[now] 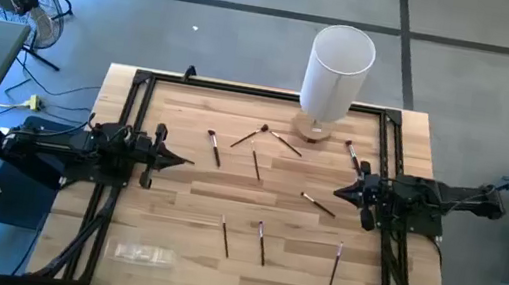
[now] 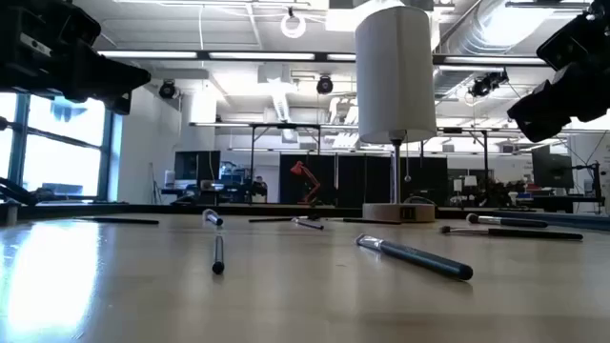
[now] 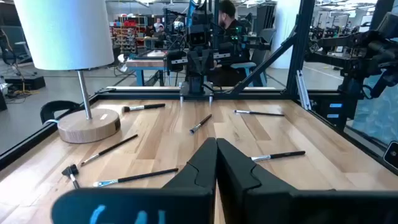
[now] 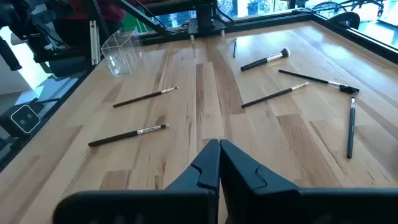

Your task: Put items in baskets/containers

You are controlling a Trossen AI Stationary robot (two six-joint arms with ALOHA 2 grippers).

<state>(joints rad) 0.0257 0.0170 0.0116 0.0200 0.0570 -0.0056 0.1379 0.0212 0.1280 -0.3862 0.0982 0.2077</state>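
Table (image 1: 176, 192): pale butcher-block top inside a black frame, bearing everything listed below.

Lamp (image 1: 337, 74): white cylindrical shade on a round wooden base, at the far edge, right of centre. Not part of the job.

Left gripper (image 1: 183, 161): hangs over the table's left side at mid-depth, pointing inward, fingers pressed together, holding nothing. Right gripper (image 1: 340, 192): opposite it on the right side, likewise closed and empty.

Container (image 1: 144, 253): upright, nearly colourless plastic box, near the front left corner, well apart from the brushes. In the right wrist view its walls (image 4: 122, 51) look thin and upright. Probably very light, so it may slide when a brush is pushed in.

Brushes: about ten, all loose on the wood, none in the container.
- Far group, by the lamp base: crossed pair (image 1: 266, 135), one (image 1: 214, 148), one (image 1: 256, 165), one (image 1: 354, 155).
- Mid right: one (image 1: 318, 204), just beside the right gripper.
- Front row: three (image 1: 262, 243), well apart from each other.

Handling: slim, stiff, light, smooth handles lying flat; likely to roll or pivot. Best pinched mid-handle, across the shaft, away from the tuft.
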